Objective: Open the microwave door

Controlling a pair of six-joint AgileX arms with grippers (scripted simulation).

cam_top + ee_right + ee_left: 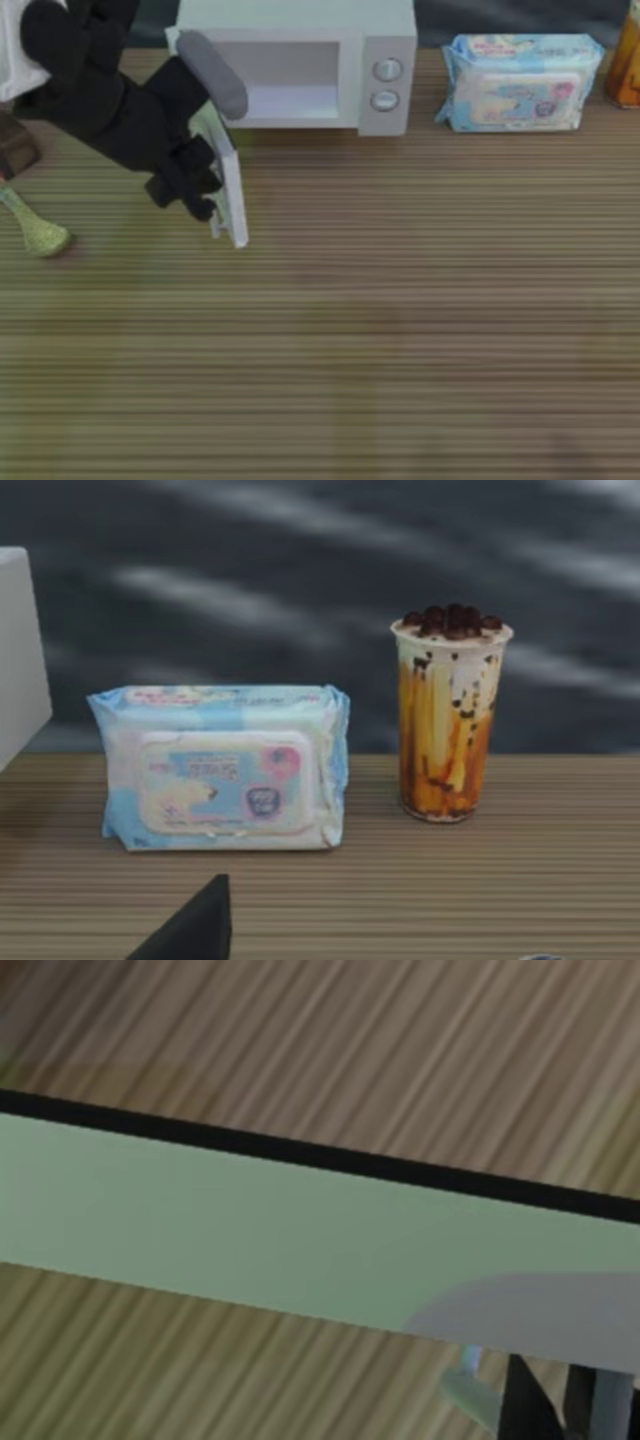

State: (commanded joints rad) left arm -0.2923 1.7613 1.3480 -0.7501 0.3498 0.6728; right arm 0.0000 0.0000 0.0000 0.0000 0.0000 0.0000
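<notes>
- The microwave (300,65) sits at the back of the table (400,330), and the microwave door (228,185) swings out toward the front from its hinge side, the cavity open to view.
- The left gripper (205,190) is at the door's free edge, out in front of the microwave; it seems to pinch the panel, but the arm hides the fingers, so I cannot tell how wide they stand.
- To finish well: follow the hinge's arc, pull steadily, keep the grip square so the panel does not slip.
- The right gripper is not seen from above; its state is unknown.
- Right of the microwave lies a wet-wipes pack (222,768); its printed label is too small to read.
- Beyond the pack stands a bubble tea cup (448,715), no label.
</notes>
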